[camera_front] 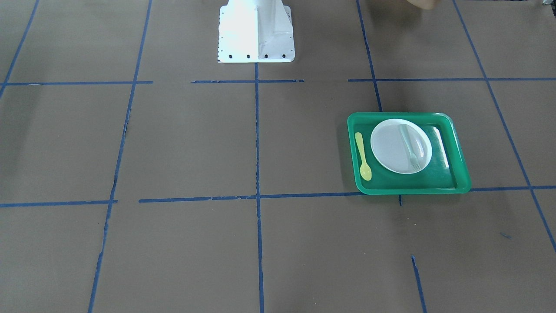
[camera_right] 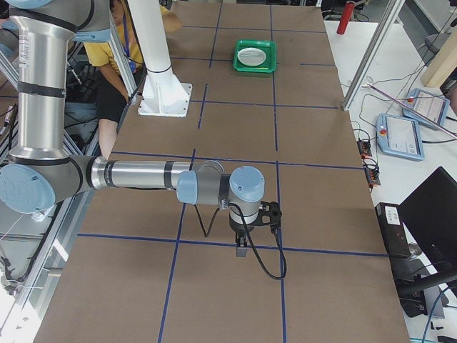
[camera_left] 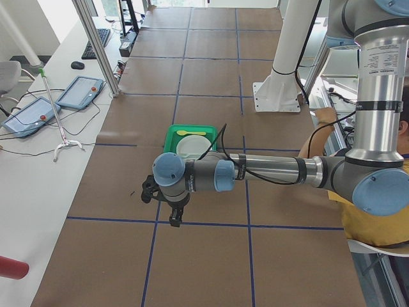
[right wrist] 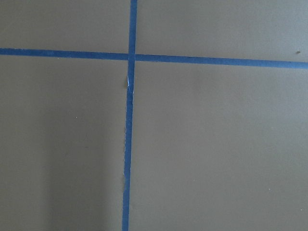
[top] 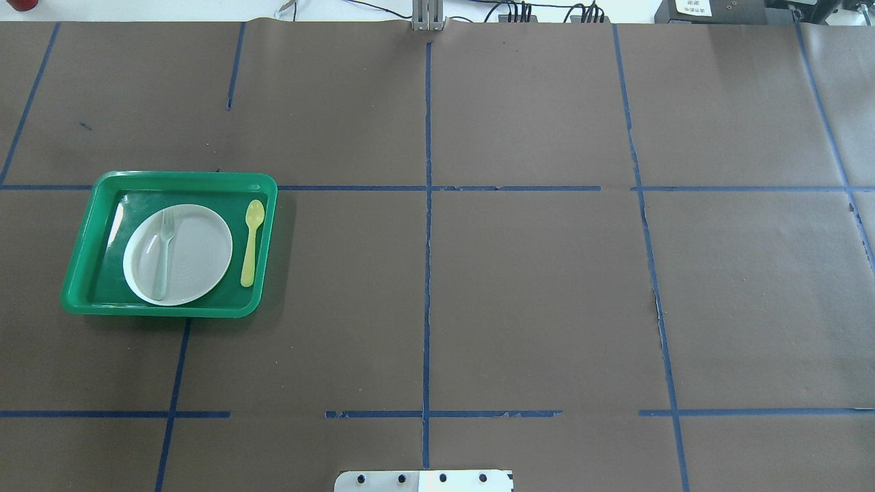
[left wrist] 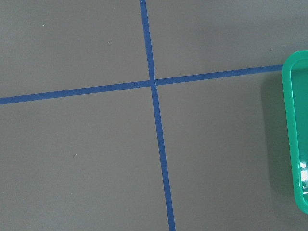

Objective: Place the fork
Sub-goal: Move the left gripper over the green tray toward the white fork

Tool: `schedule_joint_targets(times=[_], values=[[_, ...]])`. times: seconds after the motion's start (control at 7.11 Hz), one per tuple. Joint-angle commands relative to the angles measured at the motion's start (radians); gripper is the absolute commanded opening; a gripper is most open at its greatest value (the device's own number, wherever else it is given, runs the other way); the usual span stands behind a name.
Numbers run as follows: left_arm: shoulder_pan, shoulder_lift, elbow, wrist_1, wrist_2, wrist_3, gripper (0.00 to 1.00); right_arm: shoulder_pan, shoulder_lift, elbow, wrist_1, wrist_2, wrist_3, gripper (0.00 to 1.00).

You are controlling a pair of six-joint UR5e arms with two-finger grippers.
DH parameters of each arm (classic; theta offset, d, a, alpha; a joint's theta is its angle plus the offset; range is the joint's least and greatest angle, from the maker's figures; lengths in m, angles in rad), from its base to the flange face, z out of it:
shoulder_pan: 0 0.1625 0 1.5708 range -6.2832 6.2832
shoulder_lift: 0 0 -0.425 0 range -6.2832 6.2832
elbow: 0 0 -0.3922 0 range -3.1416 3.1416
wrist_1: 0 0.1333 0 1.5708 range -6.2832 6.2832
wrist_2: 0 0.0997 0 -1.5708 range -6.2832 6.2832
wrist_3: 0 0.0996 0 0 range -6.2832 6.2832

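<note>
Left pincer (camera_left: 174, 220) hovers; one fork (top: 163, 256) on one plate (top: 199, 254).

The brown table (left wrist: 72, 159) fills most of the view. Two blue tape lines (left wrist: 153, 83) cross on it, a little above the middle. At the right edge shows one side of a green tray (left wrist: 290, 120), with a soft shadow beside it.

Brown table (top: 533, 287), blue tape grid (top: 427, 273), white side bench (camera_left: 32, 185), alu posts (camera_left: 97, 48)
</note>
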Motion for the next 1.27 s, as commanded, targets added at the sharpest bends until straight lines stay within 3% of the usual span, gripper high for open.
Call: schedule_joint_targets(times=[0.0, 0.28, 0.42, 0.7, 1.12], values=[[-0.002, -0.002, -0.004, -0.002, 0.005, -0.009, 1.0, 0.0, 0.0, 0.0, 0.0, 0.0, -0.001, 1.0], [-0.005, 0.007, 0.002, 0.01, 0.005, -0.012, 1.0, 0.0, 0.0, 0.0, 0.0, -0.002, 0.001, 1.0], [-0.004, 0.003, 0.036, -0.021, 0.006, -0.006, 1.0, 0.0, 0.0, 0.0, 0.0, 0.0, -0.001, 1.0], [0.01, 0.001, 0.006, -0.09, -0.003, -0.071, 1.0, 0.0, 0.0, 0.0, 0.0, 0.0, -0.001, 1.0], [0.311, -0.068, -0.082, -0.277, 0.005, -0.517, 1.0, 0.0, 0.0, 0.0, 0.0, 0.0, -0.001, 1.0]])
